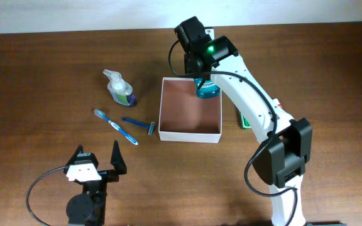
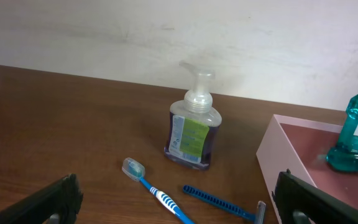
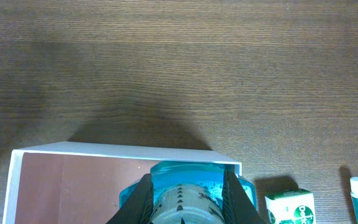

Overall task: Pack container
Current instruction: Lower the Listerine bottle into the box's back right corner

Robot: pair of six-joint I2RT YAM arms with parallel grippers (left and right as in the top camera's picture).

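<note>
From above, the container sits mid-surface, open side up, its reddish floor mostly bare. My right tool reaches over its far right corner with the bottle below it, inside the walls. My left tool hangs near the front edge, fingers spread and holding nothing. The soap, brush and razor lie left of the container, the razor's head just beside its wall. A green packet lies on the right, partly under my right arm.

My left wrist view looks past the soap, brush and razor and shows the bottle upright at the far end of the container. Whether its base touches the floor I cannot tell.

My right wrist view shows my fingers pressed on both sides of the bottle, so that tool grips it. The back wall of the container runs just behind the bottle.

I judge this to be the placing step. To do it well I should lower straight down until the base rests flat, keep the bottle tucked into the corner without pushing the thin wall, then part my fingers only enough to clear it and lift straight up. That should leave the rest of the floor free for the other items.
</note>
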